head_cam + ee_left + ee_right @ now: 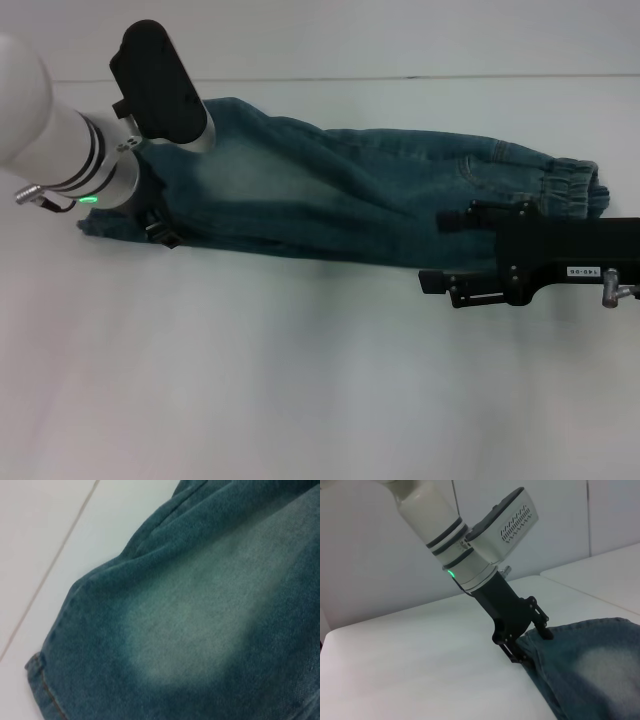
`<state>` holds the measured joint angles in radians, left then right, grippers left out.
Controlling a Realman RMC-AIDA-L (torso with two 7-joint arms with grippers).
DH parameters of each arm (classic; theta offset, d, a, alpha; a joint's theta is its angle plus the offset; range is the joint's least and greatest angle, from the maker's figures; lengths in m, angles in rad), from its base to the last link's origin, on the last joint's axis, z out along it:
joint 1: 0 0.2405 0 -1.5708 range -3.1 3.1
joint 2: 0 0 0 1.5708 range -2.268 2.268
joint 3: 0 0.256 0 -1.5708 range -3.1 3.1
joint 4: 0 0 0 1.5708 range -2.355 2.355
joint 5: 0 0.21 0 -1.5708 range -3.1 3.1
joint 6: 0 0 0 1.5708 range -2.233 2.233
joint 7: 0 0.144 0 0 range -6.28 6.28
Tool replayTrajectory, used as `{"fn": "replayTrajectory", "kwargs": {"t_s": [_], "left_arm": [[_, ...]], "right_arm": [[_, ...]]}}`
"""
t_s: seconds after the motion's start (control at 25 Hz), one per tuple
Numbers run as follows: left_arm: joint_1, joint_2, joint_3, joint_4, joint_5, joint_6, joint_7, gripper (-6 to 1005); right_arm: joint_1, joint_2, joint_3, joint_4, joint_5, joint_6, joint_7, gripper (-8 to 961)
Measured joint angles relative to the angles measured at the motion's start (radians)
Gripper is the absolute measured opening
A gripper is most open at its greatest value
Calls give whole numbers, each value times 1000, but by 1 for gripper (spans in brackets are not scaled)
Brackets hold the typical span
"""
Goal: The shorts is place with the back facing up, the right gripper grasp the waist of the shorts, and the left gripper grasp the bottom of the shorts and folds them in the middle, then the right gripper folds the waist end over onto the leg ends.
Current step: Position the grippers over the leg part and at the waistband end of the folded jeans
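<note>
Shorts (pixel 330 195) — faded blue-green denim, folded lengthwise, flat on table.

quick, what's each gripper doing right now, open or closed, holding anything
left gripper: opening on the bottom of the shorts, at the leg hem.
right gripper: open, fingers apart beside the waist of the shorts, holding nothing.

Bare white table (pixel 250 380) open in front of the shorts (pixel 330 200), both grippers flanking its ends
</note>
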<state>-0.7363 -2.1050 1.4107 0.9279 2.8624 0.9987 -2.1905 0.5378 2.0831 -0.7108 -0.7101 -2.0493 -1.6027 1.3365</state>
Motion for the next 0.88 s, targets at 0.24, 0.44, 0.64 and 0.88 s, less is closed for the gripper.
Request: {"fn": "replayTrajectory", "kwargs": {"t_s": [0.24, 0.44, 0.64, 0.88], "left_arm": [[-17, 3, 18, -25, 0, 3, -1, 689], [-36, 7, 25, -67, 0, -1, 0, 691], [-49, 8, 25, -77, -1, 9, 1, 607], [-51, 8, 28, -77, -2, 21, 7, 354]], "right_arm": [[1, 0, -1, -1, 0, 6, 0, 917], [1, 0, -1, 2, 0, 10, 0, 917], [2, 0, -1, 4, 0, 12, 0, 917], [2, 0, -1, 8, 0, 22, 0, 917]]}}
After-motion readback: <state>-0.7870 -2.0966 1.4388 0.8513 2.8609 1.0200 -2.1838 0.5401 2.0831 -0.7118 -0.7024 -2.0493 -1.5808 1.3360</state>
